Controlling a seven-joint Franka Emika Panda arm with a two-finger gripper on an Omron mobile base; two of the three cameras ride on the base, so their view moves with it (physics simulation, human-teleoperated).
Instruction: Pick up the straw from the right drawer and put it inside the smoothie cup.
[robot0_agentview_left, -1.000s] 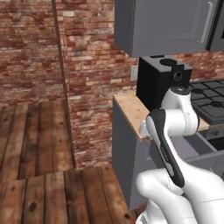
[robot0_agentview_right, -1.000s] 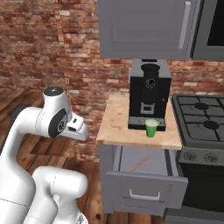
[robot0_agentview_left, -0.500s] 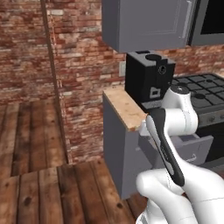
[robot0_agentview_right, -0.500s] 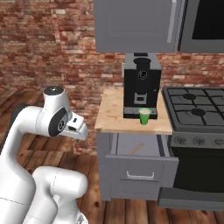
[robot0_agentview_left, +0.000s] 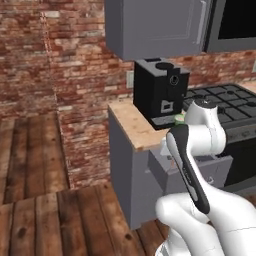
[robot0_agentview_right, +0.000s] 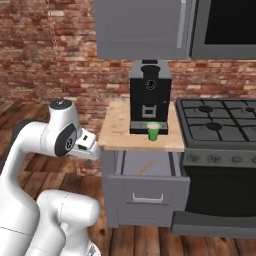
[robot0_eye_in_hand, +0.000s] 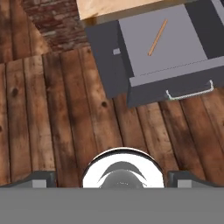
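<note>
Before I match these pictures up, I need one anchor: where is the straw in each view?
Left base view: I cannot make it out; the arm covers the drawer.
Right base view: the straw lies in the open drawer, below the cup.
Hand view: upper right, on the drawer floor.
Shared landmark: the drawer.

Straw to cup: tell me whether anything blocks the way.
Nothing visible does. The straw lies alone in the open drawer, and the cup stands uncovered on the counter before the coffee machine.

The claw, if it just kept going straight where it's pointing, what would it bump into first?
Probably the wooden floor. The hand view looks down at bare planks straight ahead; the open right drawer with the straw sits off to one side. Depth is hard to judge.
</note>
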